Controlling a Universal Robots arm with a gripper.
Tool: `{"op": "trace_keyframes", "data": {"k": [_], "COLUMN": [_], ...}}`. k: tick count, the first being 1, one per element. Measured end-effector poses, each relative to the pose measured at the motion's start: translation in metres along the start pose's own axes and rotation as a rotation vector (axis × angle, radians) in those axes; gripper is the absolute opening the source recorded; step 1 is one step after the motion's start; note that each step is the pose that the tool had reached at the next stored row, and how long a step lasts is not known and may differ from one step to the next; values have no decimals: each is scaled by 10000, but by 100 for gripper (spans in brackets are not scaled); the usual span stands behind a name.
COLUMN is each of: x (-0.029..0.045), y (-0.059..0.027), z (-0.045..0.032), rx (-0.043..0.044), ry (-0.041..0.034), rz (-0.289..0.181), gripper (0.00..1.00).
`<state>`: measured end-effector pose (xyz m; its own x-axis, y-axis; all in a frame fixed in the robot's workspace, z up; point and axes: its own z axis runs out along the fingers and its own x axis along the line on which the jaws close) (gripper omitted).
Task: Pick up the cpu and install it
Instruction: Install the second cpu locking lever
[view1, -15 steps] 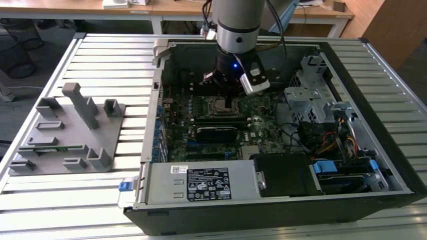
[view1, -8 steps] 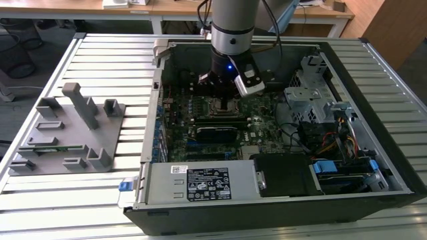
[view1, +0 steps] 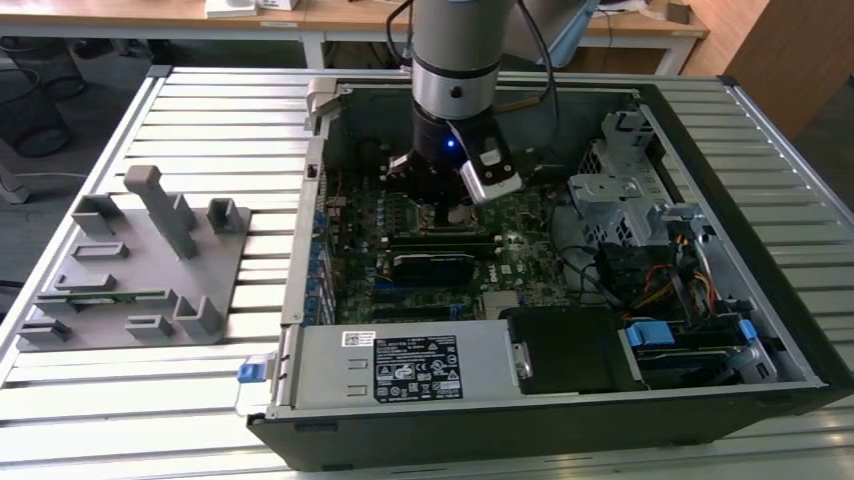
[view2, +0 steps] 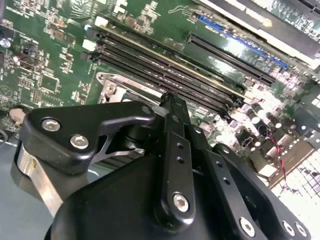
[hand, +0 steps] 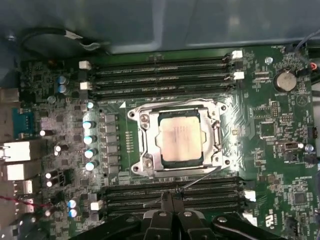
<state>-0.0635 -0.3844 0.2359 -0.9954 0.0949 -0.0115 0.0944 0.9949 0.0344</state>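
Observation:
The cpu (hand: 180, 136), a flat silver square, lies seated in the metal-framed socket (hand: 145, 150) in the middle of the green motherboard (hand: 280, 150). My gripper (hand: 169, 196) hovers just off one side of the socket, over the memory slots (hand: 170, 186), with its black fingers pressed together and nothing between them. In the second wrist view the same shut fingertips (view2: 169, 100) sit low over the board beside the socket's corner (view2: 111, 84). From the exterior view the gripper (view1: 447, 205) hangs inside the open computer case (view1: 787, 300), above the board.
A thin metal lever (hand: 200, 177) runs by the socket near the fingertips. A grey fixture tray (view1: 134, 270) holding a green memory stick (view1: 114, 296) lies at the exterior view's left. The power supply (view1: 400, 368), drive cage (view1: 627, 190) and cables (view1: 667, 290) crowd the case.

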Motion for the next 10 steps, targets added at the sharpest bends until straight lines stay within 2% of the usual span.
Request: {"op": "trace_keyframes", "data": {"k": [3, 4, 10], "x": [28, 33, 41], "y": [-34, -47, -101], "z": [8, 11, 55], "rx": [-282, -316, -330], "ry": [25, 29, 33], "rz": [2, 2, 3], "gripper": [11, 11, 11]}}
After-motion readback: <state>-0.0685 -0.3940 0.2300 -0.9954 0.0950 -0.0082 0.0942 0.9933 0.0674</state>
